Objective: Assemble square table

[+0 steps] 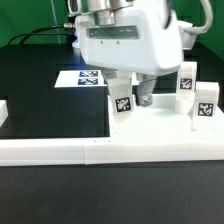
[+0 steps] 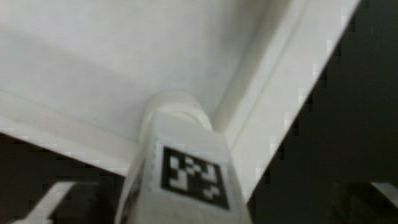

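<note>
Gripper [image 1: 133, 97] of the white Franka arm hangs low over the large white plastic square slab with raised rim [image 1: 150, 132], its fingers spread apart around a small white tagged leg block [image 1: 122, 101] standing upright on the slab. Two more white tagged leg blocks [image 1: 186, 80] [image 1: 205, 103] stand toward the exterior view's right. Behind, the marker board [image 1: 78, 78] lies flat on the black table [image 1: 40, 100].

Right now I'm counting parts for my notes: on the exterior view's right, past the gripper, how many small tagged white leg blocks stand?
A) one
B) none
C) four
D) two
D: two leg blocks stand there side by side, one nearer the gripper, the other farther right.
</note>
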{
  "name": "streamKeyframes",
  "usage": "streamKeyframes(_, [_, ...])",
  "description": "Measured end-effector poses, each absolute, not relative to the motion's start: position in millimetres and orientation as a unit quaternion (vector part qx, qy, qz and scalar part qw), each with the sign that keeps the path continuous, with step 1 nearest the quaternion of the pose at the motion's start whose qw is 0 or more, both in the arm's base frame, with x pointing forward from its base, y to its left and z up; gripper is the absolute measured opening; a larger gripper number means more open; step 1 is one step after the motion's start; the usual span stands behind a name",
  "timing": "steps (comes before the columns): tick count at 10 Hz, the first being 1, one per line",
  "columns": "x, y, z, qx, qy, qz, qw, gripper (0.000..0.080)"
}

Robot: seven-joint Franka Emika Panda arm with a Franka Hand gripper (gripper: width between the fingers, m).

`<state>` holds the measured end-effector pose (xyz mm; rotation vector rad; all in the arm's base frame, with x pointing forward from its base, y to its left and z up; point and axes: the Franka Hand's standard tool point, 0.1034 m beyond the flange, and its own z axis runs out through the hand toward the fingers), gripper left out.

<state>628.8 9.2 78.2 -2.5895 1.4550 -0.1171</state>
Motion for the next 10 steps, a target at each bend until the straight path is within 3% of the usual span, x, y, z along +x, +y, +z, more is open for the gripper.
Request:
streamKeyframes(2, [628,7,76.4,-0.896,0.435,-0.044,0.08,0.064])
streamKeyframes(6, [633,0,79.7,-0.983,0.153,-0.088,0.06,0.0649])
streamKeyframes(9, [633,2,78.6,-0.982,0.158,-0.087,0.061,0.0621])
streamKeyframes(10, [633,2,78.4,-0.979,0.171,-0.086,0.063,0.0451])
